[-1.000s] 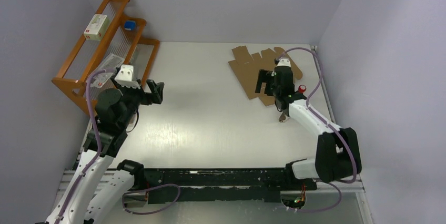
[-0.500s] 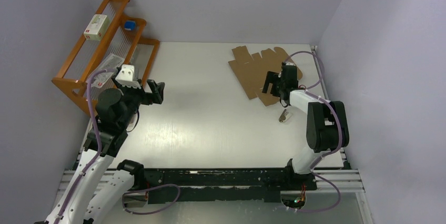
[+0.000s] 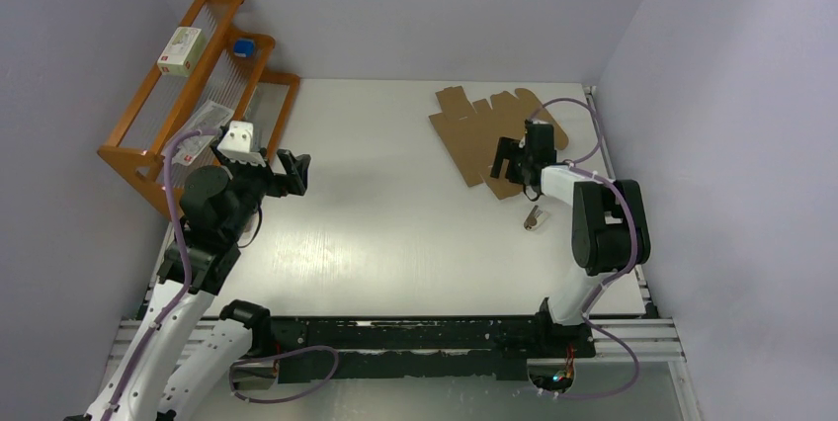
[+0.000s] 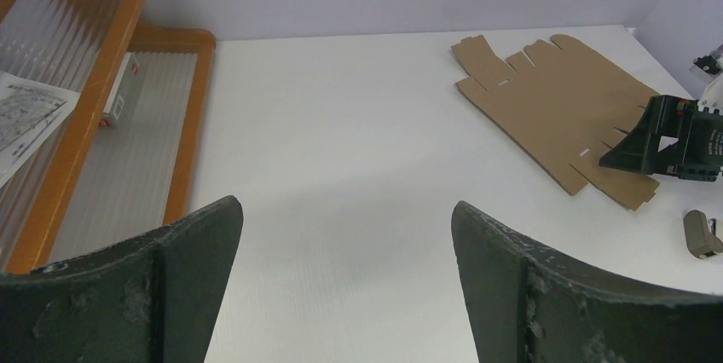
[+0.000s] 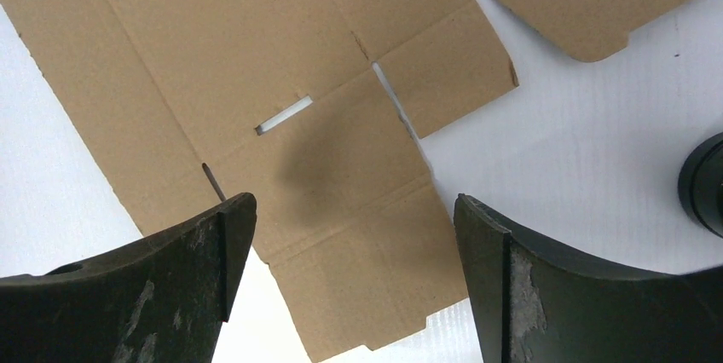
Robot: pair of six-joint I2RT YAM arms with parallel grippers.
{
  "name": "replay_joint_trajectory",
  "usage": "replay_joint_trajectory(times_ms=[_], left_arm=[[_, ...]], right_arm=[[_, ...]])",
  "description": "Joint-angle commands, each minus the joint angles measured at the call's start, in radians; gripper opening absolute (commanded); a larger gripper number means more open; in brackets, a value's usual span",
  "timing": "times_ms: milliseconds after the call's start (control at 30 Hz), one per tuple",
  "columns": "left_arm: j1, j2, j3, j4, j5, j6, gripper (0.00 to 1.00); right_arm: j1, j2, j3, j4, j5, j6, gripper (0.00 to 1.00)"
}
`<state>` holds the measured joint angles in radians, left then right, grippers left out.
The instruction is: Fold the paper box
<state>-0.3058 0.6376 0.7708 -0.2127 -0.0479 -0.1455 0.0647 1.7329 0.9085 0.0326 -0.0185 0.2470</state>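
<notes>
The paper box is a flat brown die-cut cardboard sheet with flaps and slots, lying at the back right of the table. My right gripper hovers low over its near edge. In the right wrist view its jaws stand open with a near flap of the sheet between and below them, and nothing is gripped. My left gripper hangs open over the left half of the table with bare table between its fingers. The left wrist view also shows the sheet and the right gripper far off.
An orange wooden rack stands at the left, holding a small white box, a blue object and a printed sheet. A small beige object lies near the right arm. A dark round thing lies right of the flap. Walls close in at the right and back.
The right arm has folded back and brought its gripper down closer over the sheet's near edge, its jaws narrowing slightly. The left arm has not moved.
</notes>
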Motion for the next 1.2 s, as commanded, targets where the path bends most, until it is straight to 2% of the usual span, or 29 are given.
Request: replay_joint_trajectory(times_ms=[0, 233, 533, 700, 833, 967, 1167], left_arm=[[-0.008, -0.012, -0.012, 0.037, 0.023, 0.009, 0.98], [-0.009, -0.015, -0.013, 0.041, 0.028, 0.007, 0.97], [-0.013, -0.028, -0.013, 0.039, 0.028, 0.004, 0.98], [-0.016, -0.033, -0.013, 0.037, 0.023, 0.004, 0.97], [-0.016, -0.032, -0.015, 0.034, 0.01, 0.001, 0.97], [-0.021, 0.0, -0.015, 0.031, -0.026, -0.028, 0.98], [-0.023, 0.131, 0.031, -0.027, 0.023, -0.179, 0.98]], right_arm=[[0.012, 0.009, -0.014, -0.004, -0.039, 0.005, 0.9], [0.112, -0.009, -0.065, -0.007, -0.062, 0.038, 0.88], [0.398, -0.051, -0.098, 0.054, -0.002, 0.205, 0.85], [0.53, 0.01, -0.003, 0.068, -0.048, 0.219, 0.84], [0.551, 0.022, 0.077, 0.017, -0.086, 0.155, 0.84], [0.544, -0.032, 0.102, -0.029, -0.026, 0.063, 0.86], [0.476, -0.127, 0.037, -0.041, 0.059, 0.004, 0.89]])
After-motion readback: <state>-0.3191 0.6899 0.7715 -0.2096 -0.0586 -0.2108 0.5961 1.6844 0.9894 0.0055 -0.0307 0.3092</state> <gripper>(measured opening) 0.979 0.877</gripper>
